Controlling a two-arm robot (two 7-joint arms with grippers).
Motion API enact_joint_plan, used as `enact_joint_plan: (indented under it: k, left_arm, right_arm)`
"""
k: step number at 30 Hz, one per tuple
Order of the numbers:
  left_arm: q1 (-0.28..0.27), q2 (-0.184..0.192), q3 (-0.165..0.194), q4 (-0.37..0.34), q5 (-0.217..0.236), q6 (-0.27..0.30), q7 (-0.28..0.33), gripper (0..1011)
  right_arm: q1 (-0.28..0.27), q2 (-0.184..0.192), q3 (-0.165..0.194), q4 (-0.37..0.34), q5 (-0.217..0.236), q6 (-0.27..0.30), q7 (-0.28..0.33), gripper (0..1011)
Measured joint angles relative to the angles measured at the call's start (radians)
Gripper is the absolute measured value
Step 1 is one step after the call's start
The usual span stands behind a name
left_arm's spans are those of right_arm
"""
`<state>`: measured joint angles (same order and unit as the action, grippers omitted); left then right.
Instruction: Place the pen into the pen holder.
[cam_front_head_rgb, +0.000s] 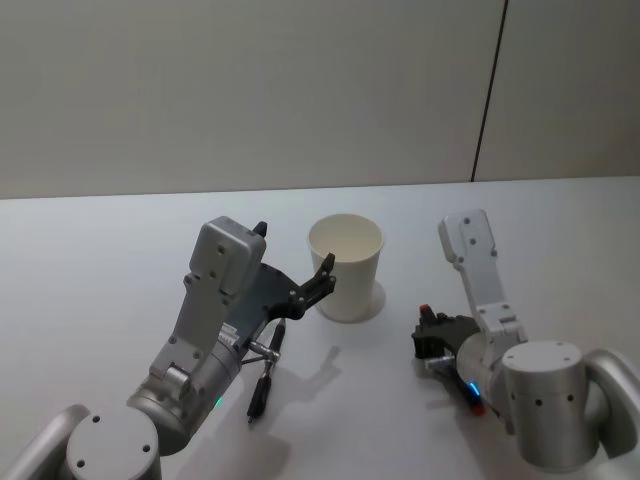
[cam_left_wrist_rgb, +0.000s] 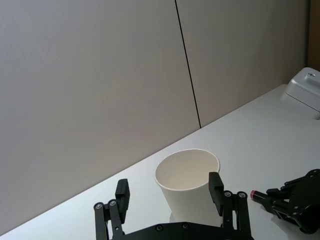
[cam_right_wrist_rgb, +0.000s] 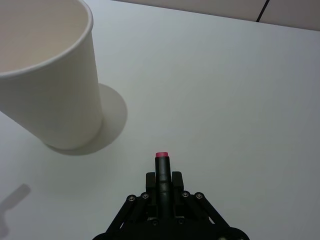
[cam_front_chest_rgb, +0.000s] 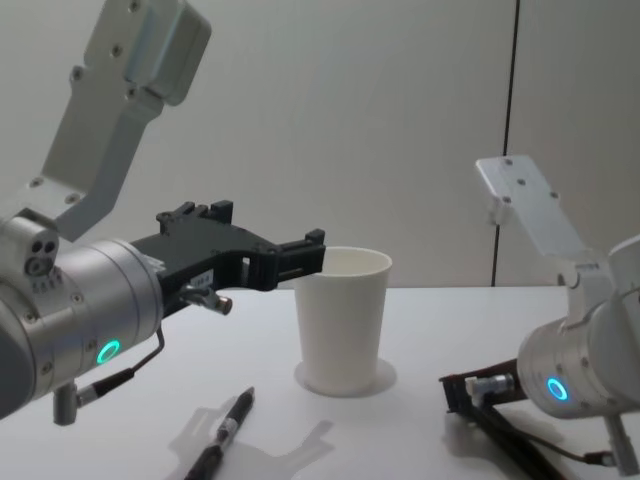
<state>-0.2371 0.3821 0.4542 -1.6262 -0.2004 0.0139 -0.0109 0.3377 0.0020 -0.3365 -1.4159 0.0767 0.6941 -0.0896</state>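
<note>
The pen holder, a white paper cup, stands upright mid-table. My left gripper hovers open just left of the cup's rim, one finger in front of the cup and the other off to its side, nothing between them. Under that arm a black pen lies on the table. My right gripper rests low on the table to the right of the cup, shut on a dark pen with a pink end that points toward the cup.
The white table runs back to a grey panelled wall. Open table surface lies left of the left arm and behind the cup. My right arm's white link rises beside the cup.
</note>
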Motion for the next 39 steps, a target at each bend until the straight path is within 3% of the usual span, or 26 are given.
enact_joint_plan:
  k: [8,17,30,39]
  left_arm:
    - [0.000,0.000,0.000,0.000,0.000,0.000,0.000,1005]
    - [0.000,0.000,0.000,0.000,0.000,0.000,0.000,1005]
    - [0.000,0.000,0.000,0.000,0.000,0.000,0.000,1005]
    - [0.000,0.000,0.000,0.000,0.000,0.000,0.000,1005]
  right_arm:
    - [-0.011,0.003,0.005,-0.012,0.000,-0.015,0.000,169]
    - [-0.030,0.010,0.004,-0.046,-0.028,-0.084,0.006,169]
    - [-0.055,0.026,-0.003,-0.088,-0.087,-0.244,0.040,169]
    - [-0.064,0.038,-0.007,-0.096,-0.128,-0.393,0.086,169]
